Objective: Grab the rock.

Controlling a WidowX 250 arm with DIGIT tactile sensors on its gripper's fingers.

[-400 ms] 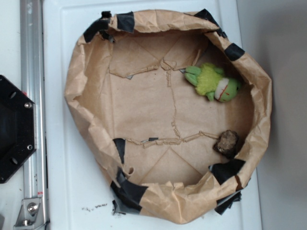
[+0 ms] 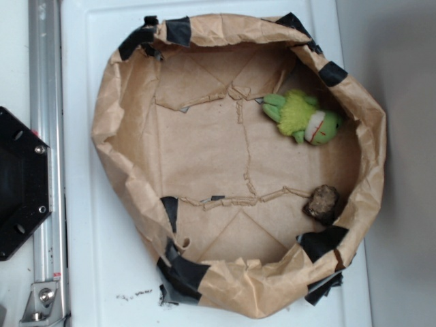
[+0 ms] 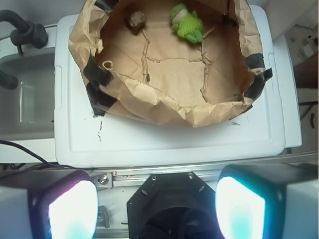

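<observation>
Nothing has shifted since a moment ago: my claw is spread wide, well back from the bag, rock untouched beside its wall.

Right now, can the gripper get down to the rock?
Probably yes. The gripper is open, back over the robot base, outside the paper bin. The rock lies uncovered, but close to the far bin wall, which could crowd one finger. The plush toy lies apart.

A lab bench: taped brown-paper bin on a white tray beside an aluminium rail.
</observation>
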